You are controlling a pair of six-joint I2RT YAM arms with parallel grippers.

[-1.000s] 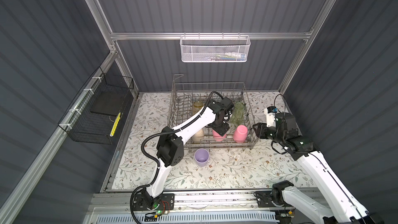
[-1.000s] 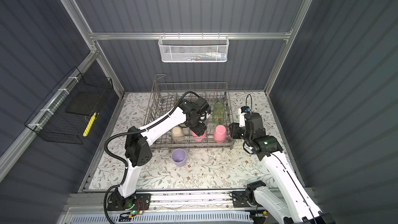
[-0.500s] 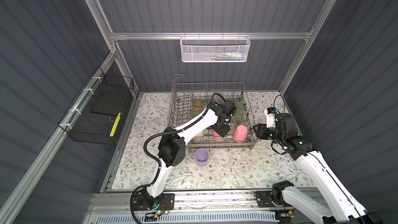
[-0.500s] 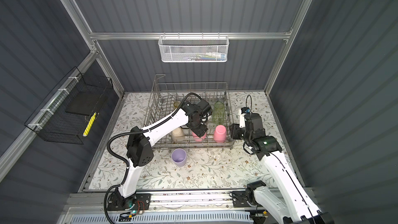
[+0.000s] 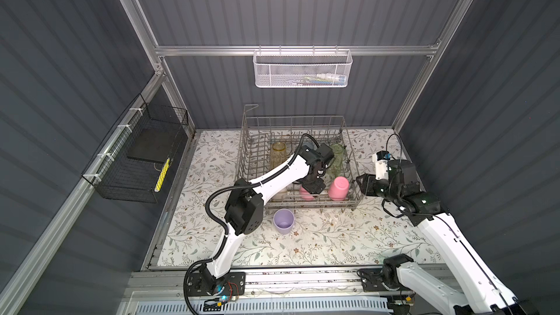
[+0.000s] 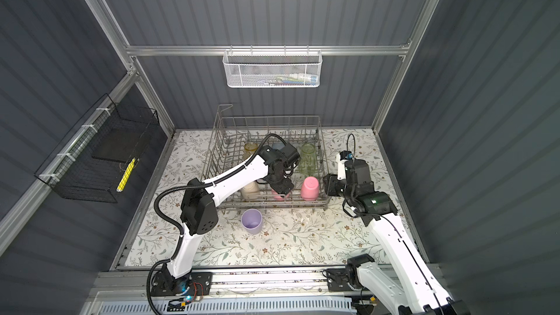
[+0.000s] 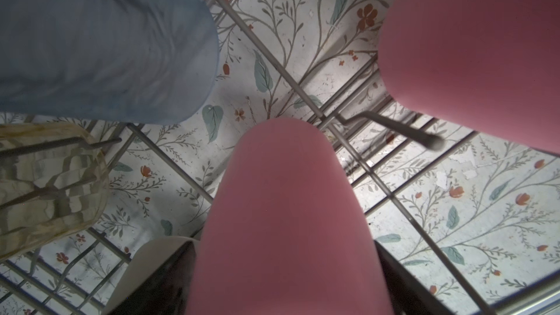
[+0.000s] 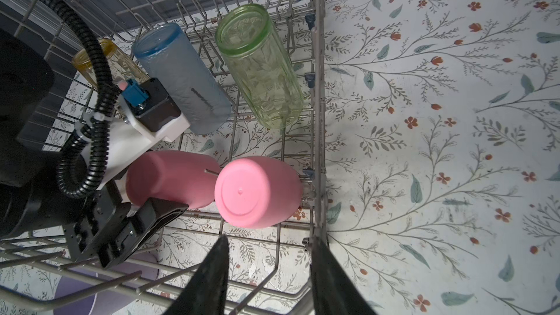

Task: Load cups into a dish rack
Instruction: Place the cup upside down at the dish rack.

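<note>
The grey wire dish rack (image 5: 291, 116) (image 6: 266, 116) holds amber (image 5: 278, 153), blue (image 8: 181, 80) and green (image 8: 260, 65) cups in its back row. A beige cup (image 6: 251, 190) and two pink cups stand in the front row. My left gripper (image 5: 313, 187) (image 7: 285, 243) reaches into the front row. It stands open, one finger on each side of the middle pink cup (image 7: 285, 207) (image 8: 169, 177), which rests tilted on the tines. The other pink cup (image 5: 338, 187) (image 8: 254, 192) stands upside down beside it. A lilac cup (image 5: 284, 222) stands upright on the mat before the rack. My right gripper (image 5: 362, 184) (image 8: 269, 239) hovers open and empty at the rack's front right corner.
A white mesh basket (image 5: 303, 68) hangs on the back wall and a black wire basket (image 5: 136, 159) on the left wall. The left arm and its black cable (image 8: 91, 86) cross over the rack's front left part. Floral mat (image 5: 333, 237) spreads in front of the rack.
The left wrist has shifted slightly over the rack's front row, staying at the middle pink cup. The right arm has not moved.
</note>
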